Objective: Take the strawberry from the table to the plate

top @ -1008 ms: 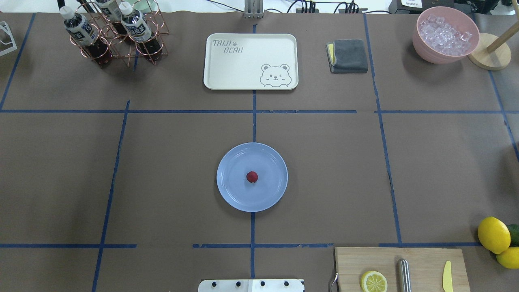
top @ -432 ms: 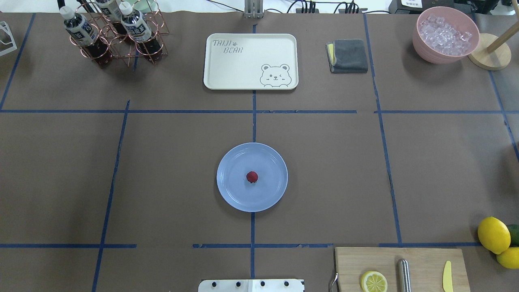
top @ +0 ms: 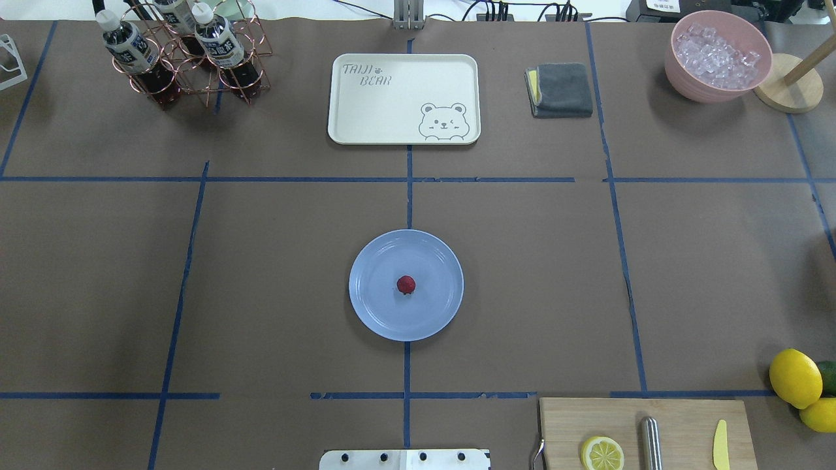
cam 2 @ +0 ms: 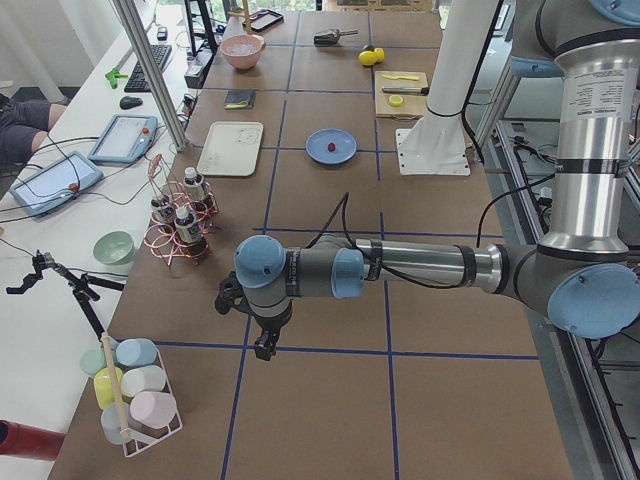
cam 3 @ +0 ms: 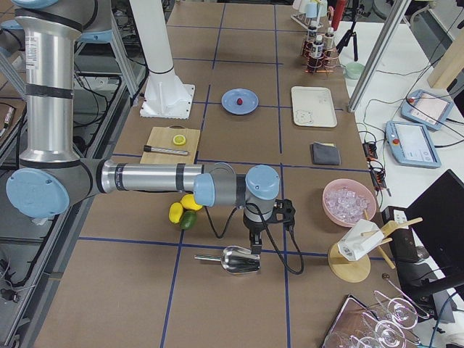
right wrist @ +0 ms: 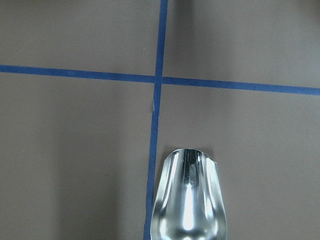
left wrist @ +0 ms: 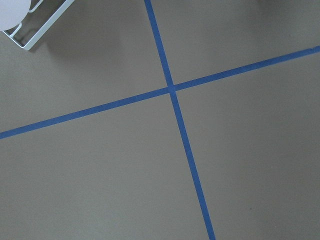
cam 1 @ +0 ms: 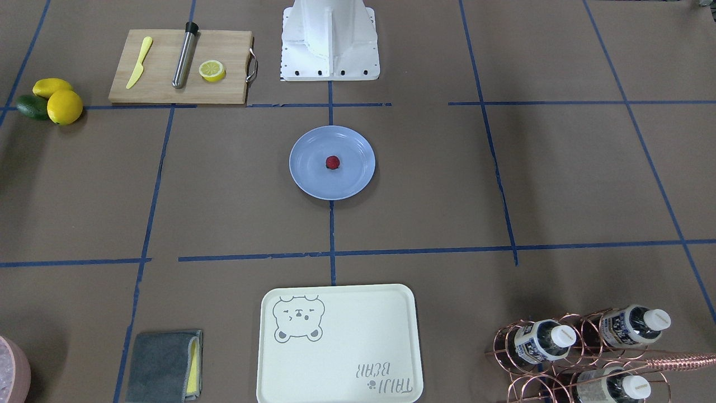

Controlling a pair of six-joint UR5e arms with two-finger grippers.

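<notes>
A small, dark-red, rounded strawberry (top: 405, 284) sits at the middle of the round, glossy light-blue plate (top: 369, 312), which lies on the brown paper-covered desk (top: 261, 274) across a blue tape line, directly in front of the robot's white base (cam 1: 330, 50). The berry looks nearly round from above, so no long axis stands out that would favour one approach over another.

Neither arm reaches into the overhead or front-facing views. The left gripper (cam 2: 264, 345) hangs over a tape crossing well off to the plate's left, beyond the copper wire rack of bottles (cam 2: 178, 222). The right gripper (cam 3: 254, 244) hangs well off to the plate's right, past the wooden cutting board (cam 3: 170, 146), just above a shiny metal scoop (cam 3: 234, 259) lying on the desk. Both grippers show only in the side views, so it cannot be told whether either is wide or narrow; neither appears to carry anything. The wrist cameras show bare paper, tape, the corner of a white frame and the scoop's bowl.

From each gripper the strawberry lies inward, toward the desk's centre, and neither arm looks clearly nearer. With the berry on the plate, the placing appears done and both arms parked clear.
</notes>
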